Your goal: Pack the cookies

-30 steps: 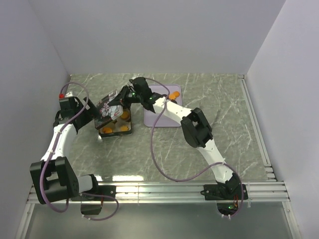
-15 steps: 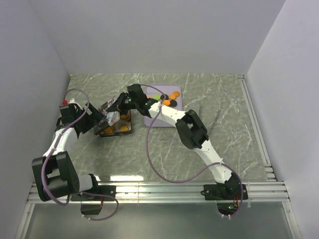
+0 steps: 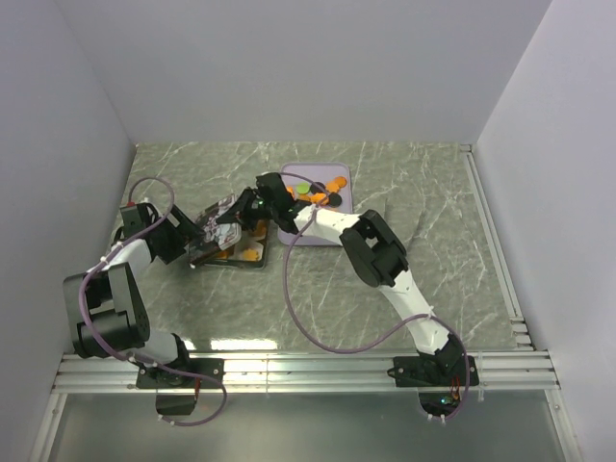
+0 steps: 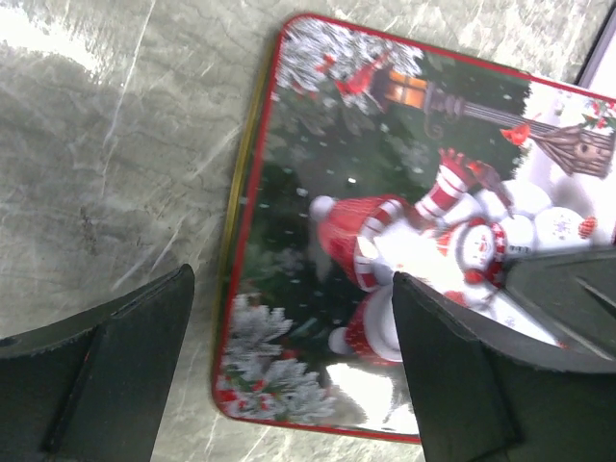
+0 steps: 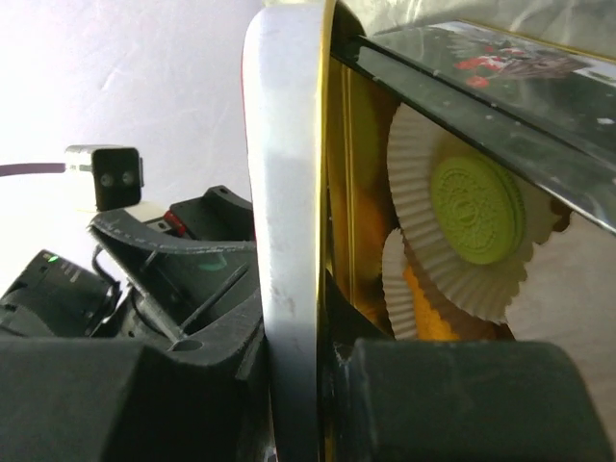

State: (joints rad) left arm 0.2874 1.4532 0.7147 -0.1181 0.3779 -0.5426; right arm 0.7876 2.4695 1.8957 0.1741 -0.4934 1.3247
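At the rim of the lid (image 4: pixel 404 221) my right end effector (image 3: pixel 245 206) is clenched, holding it edge-on in the wrist view. Compared with a second ago, the lid is down from a steep tilt to nearly flat over the tin (image 3: pixel 231 260), and the arm sits lower with it.

My left end effector (image 4: pixel 291 289) is released, its fingers spread to either side of the lid's corner. I cannot tell whether they touch the tin. It is also closer to the tin than it was.

Under the lid, the right wrist view shows a lime green cookie (image 5: pixel 478 199) in a white paper cup (image 5: pixel 414 159), with orange ones beneath. From above, a strip of orange shows at the tin's near edge, so I judge the lid is not seated yet.

More cookies (image 3: pixel 313 191) lie on the lilac tray (image 3: pixel 308 231) just beside the tin on the desk (image 3: pixel 462 192), unpacked. Closing the tin now would leave those out.
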